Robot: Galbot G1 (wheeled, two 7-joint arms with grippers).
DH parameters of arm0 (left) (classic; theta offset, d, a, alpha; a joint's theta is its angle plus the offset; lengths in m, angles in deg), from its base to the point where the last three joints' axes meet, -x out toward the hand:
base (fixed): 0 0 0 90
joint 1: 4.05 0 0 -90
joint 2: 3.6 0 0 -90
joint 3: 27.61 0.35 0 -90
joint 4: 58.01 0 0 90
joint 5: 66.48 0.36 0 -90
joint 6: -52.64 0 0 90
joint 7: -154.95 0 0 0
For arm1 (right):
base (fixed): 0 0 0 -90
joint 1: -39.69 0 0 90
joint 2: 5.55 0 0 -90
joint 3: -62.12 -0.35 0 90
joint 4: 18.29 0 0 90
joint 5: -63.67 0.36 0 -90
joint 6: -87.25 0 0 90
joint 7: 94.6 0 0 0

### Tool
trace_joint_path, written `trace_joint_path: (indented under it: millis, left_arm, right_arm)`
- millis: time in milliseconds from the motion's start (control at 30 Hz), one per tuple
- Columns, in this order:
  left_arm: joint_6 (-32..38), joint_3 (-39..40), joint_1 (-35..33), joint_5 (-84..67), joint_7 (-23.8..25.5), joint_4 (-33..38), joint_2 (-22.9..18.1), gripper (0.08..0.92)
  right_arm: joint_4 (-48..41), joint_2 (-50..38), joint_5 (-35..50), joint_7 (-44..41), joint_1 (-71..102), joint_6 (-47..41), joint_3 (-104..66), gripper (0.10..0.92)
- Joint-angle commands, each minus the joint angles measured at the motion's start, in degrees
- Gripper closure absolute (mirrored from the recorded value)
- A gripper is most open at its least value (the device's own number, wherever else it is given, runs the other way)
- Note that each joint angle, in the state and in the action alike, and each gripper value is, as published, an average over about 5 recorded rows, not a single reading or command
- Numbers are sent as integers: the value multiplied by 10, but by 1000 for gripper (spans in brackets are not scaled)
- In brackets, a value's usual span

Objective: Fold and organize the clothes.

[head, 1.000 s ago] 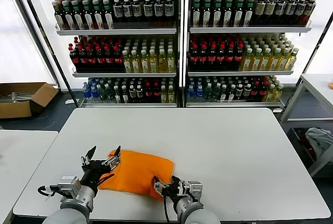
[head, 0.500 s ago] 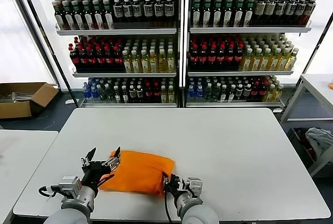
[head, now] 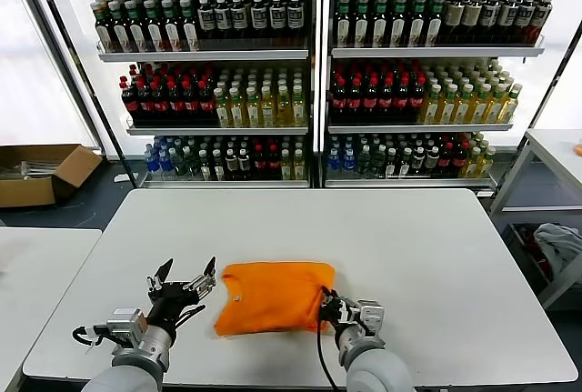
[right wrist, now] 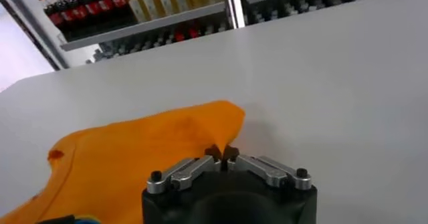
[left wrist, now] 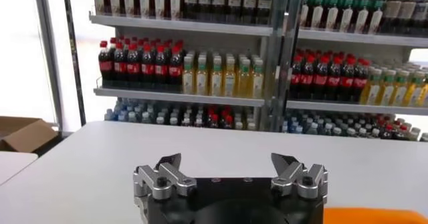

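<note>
**Right gripper pinched on shirt edge; left gripper spread and clear**

Stocked drink shelves (head: 314,74) fill the background; in front of them stands the white worktop (head: 418,256) that carries the job. I read the scene from the head view and both wrist views.

1. Task item. The orange T-shirt (head: 273,294) lies on the worktop between the two grippers, bunched into a rough rectangle with loose, uneven edges. I judge the fold incomplete: the outline is not square and the near-left corner sags outward.

2. Right gripper (head: 329,306). It sits at the shirt's edge, low on the worktop. In the right wrist view the fingertips (right wrist: 213,153) are pressed together on a thin peak of orange fabric directly ahead of them. The bulk of the shirt extends away from that pinch toward the other arm. I take this hold as a drag-or-lift point: a corner grip lets the cloth trail flat behind it.

3. Left gripper (head: 185,281). It hovers just beside the shirt's opposite edge, jaws spread wide, holding nothing. Its wrist view shows only a sliver of orange at one side of the gripper body. I judge it is held clear so that the cloth can move without snagging, while remaining close enough to take the free edge.

4. Caution. A thin pinch on soft fabric may slip under pull.
</note>
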Motion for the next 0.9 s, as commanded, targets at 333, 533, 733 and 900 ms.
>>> trace_joint_path:
  millis: [333,533,733,900]
  left_arm:
    - [-4,4,-2,0,1,3,-4,177]
    - [-6,15,0,2,3,0,-10,177]
    - [-7,13,-1,1,5,0,-11,177]
    - [-7,9,-2,-1,6,-2,-10,177]
  right_arm:
    - [17,-40,-164,-69,22,2,-80,688]
    - [75,-22,-123,-83,57,2,-40,515]
    - [65,7,-88,-52,72,1,-10,342]
    - [47,25,-63,-33,82,2,-16,232]
